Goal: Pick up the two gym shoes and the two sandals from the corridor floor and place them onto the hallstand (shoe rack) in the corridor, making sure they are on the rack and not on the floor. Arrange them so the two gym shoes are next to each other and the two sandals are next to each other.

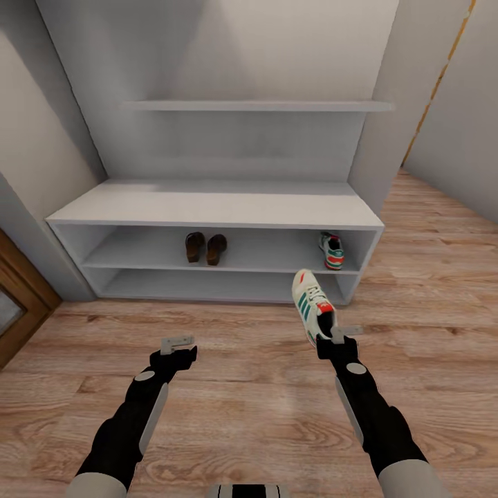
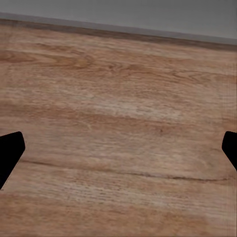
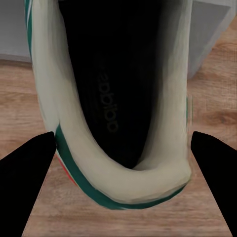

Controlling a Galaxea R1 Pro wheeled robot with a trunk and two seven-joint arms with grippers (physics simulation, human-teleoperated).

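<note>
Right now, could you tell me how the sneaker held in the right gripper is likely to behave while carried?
Gripped at its heel by the right gripper, the gym shoe holds its shape, so probably fairly stiff. The toe juts well beyond the grip, so it may pivot or slip.

Head camera high, facing hallstand (image 1: 214, 207), wrist cameras close over floor (image 2: 118, 138)

White-grey hallstand (image 1: 214, 204), 12 o'clock; two brown sandals (image 1: 205, 247) side by side on its upper open tier, centre; one teal-striped gym shoe (image 1: 332, 250) on that tier's right end; second gym shoe (image 1: 312, 303) raised above the wood-plank corridor floor (image 1: 249, 387), 2 o'clock.
</note>
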